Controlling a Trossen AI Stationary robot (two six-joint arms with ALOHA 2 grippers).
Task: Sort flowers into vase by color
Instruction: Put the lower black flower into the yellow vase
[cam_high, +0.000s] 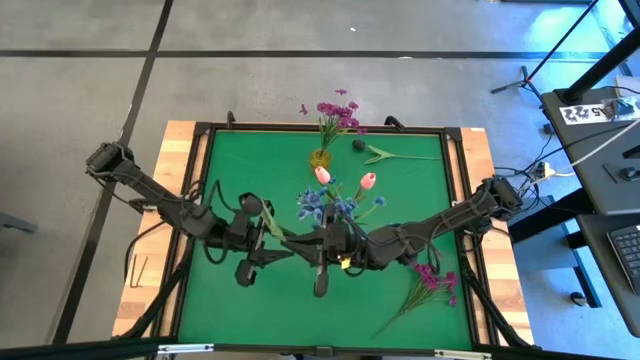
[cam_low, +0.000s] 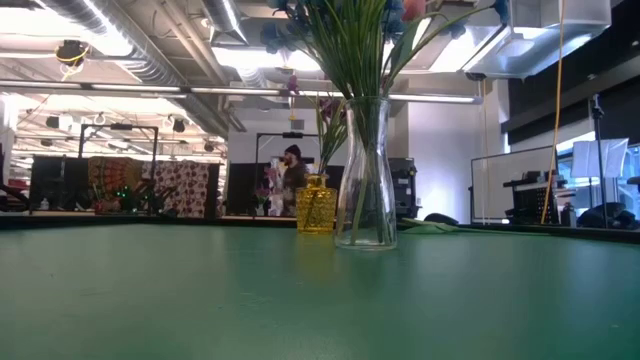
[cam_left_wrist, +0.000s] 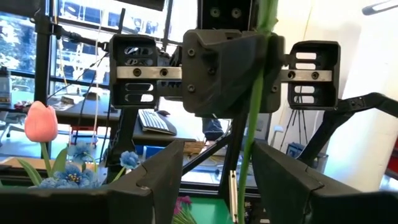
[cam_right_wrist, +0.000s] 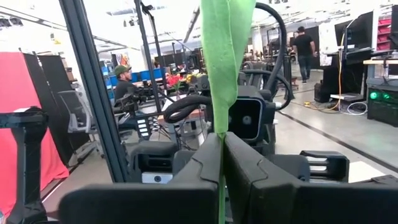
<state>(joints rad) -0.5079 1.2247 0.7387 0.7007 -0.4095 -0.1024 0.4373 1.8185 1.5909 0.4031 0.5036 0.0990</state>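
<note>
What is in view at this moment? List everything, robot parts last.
Clear vase: one, mid-table, holding blue sprays and two pink tulips.
Yellow vase: one, far side, holding magenta sprays.
Dark tulip: one, lying right of the yellow vase.
Magenta spray: one, lying near right corner.
Green stem: one, pinched in the right gripper.
Table: one, green.
Person: more than one, in the room beyond.
Left gripper: open around the stem.
Right gripper: shut.
</note>
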